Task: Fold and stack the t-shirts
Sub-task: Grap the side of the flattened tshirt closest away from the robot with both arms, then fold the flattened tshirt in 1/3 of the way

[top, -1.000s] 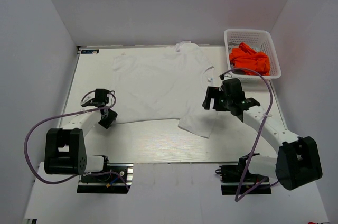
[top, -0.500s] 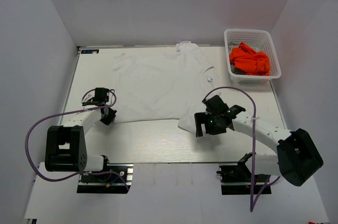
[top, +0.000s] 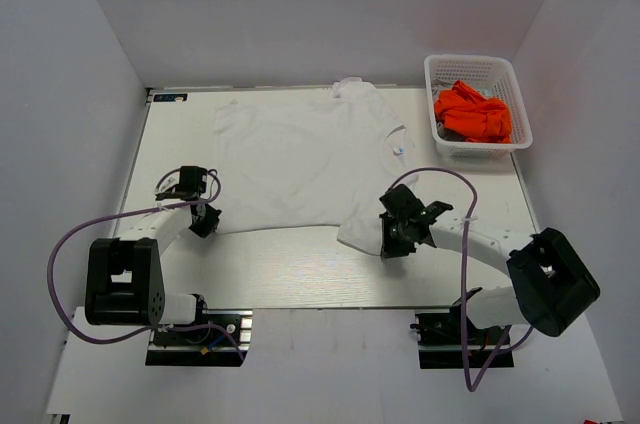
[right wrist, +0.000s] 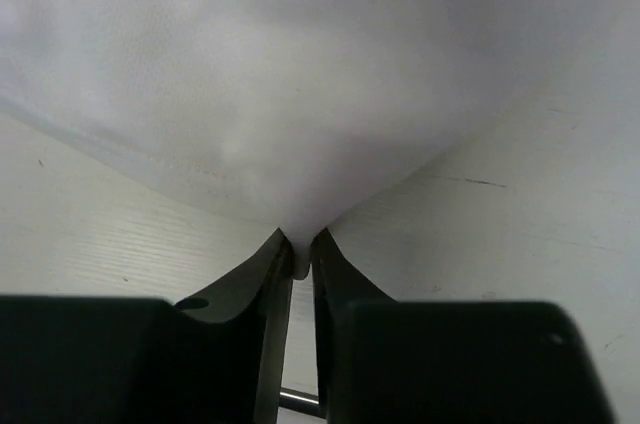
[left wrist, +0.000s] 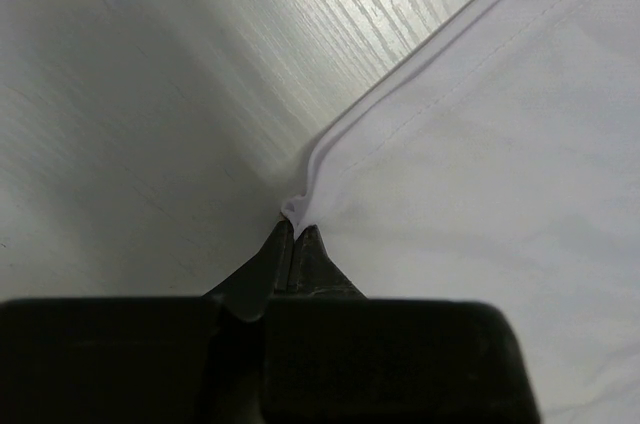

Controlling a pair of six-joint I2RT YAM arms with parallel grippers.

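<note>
White t-shirt [top: 300, 159] lies spread flat on the desk [top: 290, 279]. It covers the middle and reaches the far edge, and one flap juts toward the near-right corner. Left gripper [left wrist: 295, 236] is clamped on the shirt's hemmed corner, the one nearest the left edge. Its fingers are pressed together with just the cloth tip pinched at their ends, and the rest of that hem lies flat on the wood. Right gripper [right wrist: 301, 249] is clamped on the edge of the near-right flap. The narrow gap between its fingers is filled with fabric, which drapes down to the tips. Orange t-shirt [top: 472, 112] sits crumpled in the white lattice basket [top: 437, 68] at the far-right corner, well apart from both grippers.
</note>
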